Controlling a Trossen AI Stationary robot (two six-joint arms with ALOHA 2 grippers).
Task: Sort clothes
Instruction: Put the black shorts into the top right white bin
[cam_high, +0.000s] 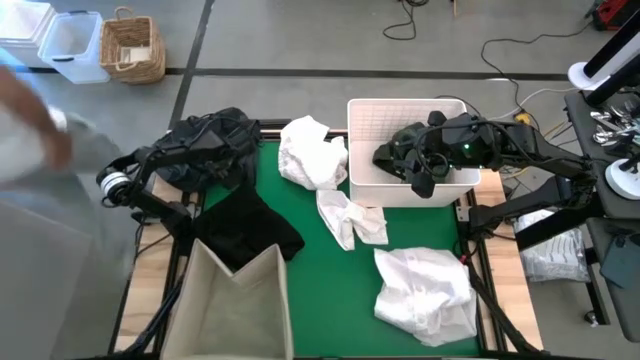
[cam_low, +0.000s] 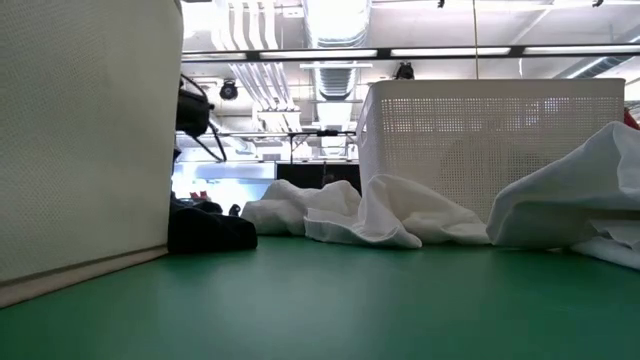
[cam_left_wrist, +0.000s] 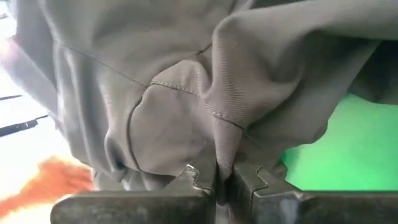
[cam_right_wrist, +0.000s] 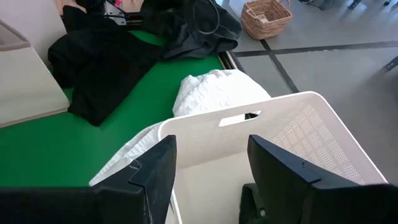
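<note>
My left pincer (cam_left_wrist: 217, 186) grips cloth.
It is clamped on a dark garment (cam_left_wrist: 205, 87); my right pincer (cam_right_wrist: 208, 165) hangs apart over the white basket (cam_right_wrist: 298, 134).

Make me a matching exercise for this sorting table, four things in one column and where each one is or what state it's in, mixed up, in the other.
1. left tool
2. right tool
3. white basket
4. beige bin

A. open, above the basket
B. near edge of the mat, left side
C. shut on the dark garment
D. far right of the mat

Pairs: 1-C, 2-A, 3-D, 4-B
</note>
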